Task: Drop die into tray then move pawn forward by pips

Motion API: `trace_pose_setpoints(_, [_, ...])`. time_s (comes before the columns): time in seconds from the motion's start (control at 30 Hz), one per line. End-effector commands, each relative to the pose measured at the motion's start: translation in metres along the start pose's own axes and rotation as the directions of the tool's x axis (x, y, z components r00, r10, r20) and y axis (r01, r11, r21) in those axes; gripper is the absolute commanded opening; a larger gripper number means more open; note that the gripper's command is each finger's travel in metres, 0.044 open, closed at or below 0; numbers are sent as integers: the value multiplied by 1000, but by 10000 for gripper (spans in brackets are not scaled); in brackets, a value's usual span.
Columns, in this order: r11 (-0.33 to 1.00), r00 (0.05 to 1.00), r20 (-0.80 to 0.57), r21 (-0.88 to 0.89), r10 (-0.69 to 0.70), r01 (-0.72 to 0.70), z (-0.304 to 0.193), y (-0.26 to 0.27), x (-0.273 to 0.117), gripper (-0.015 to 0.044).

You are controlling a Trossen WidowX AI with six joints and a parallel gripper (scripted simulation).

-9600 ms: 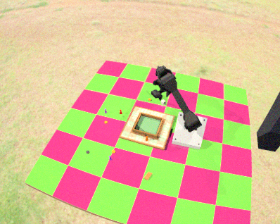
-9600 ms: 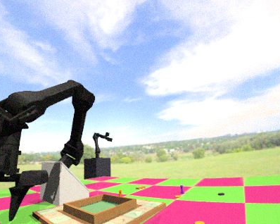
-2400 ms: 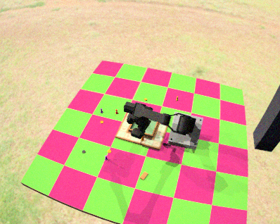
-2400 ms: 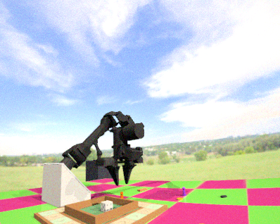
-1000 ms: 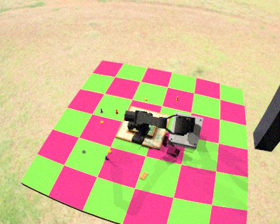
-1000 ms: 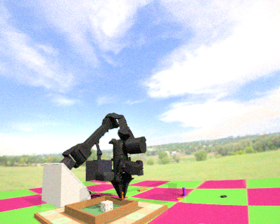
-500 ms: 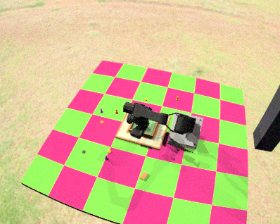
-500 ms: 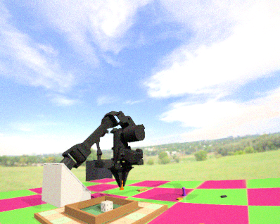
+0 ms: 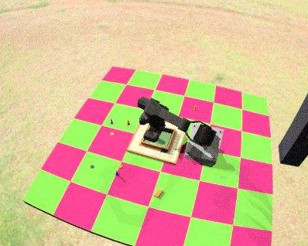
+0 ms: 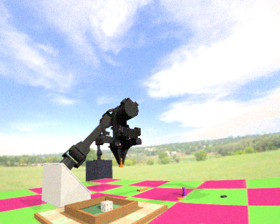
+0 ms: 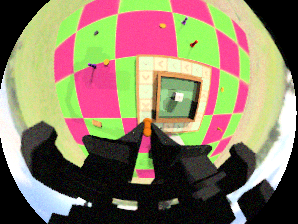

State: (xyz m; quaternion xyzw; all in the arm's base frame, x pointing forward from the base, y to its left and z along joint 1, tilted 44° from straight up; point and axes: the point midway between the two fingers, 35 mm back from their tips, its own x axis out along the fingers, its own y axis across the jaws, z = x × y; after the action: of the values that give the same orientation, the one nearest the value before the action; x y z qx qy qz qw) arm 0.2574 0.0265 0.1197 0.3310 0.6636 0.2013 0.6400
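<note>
My gripper [image 10: 121, 164] [image 11: 147, 124] is shut on the orange pawn [image 10: 121, 162] [image 11: 147, 127] and holds it upright in the air, well above the board [image 9: 152, 157] [image 10: 156, 210] [image 11: 144, 61]. In the top view the arm hides the pawn and the fingertips. The white die [image 10: 106, 206] [image 11: 178, 97] rests inside the dice tray [image 9: 157, 147] [image 10: 84, 215] [image 11: 199, 100], on its green floor. The pips on its top are too small to count. Arrows are printed on some of the board's squares.
Purple pieces [image 9: 111, 121] [image 9: 117, 173] [image 10: 183, 191] [image 11: 92, 66] and a red piece [image 9: 128, 123] [image 11: 193, 44] stand off the board. An orange block [image 9: 159, 193] [image 10: 142, 189] [image 11: 97, 123], yellow discs [image 9: 112, 134] [image 9: 120, 166] [image 11: 162, 25] and a dark piece [image 9: 92, 166] [image 10: 224, 196] [image 11: 96, 33] lie around it.
</note>
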Motion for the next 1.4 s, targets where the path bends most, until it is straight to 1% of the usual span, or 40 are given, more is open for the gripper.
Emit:
trace_pose_setpoints(0.0, [1000, 1000, -1, -13, -5, 5, -2, 2, -2, 0])
trace_pose_setpoints(0.77, [1000, 1000, -3, -12, -1, 1, -48, -1, 72, 0])
trace_pose_setpoints(0.93, [1000, 1000, -3, -12, -1, 1, -48, -1, 80, 0])
trace_pose_setpoints(1.17, [1000, 1000, -3, -12, 0, -1, -48, 0, 105, 0])
trace_pose_setpoints(1.37, [1000, 1000, -3, -12, 1, -1, -49, 0, 109, 0])
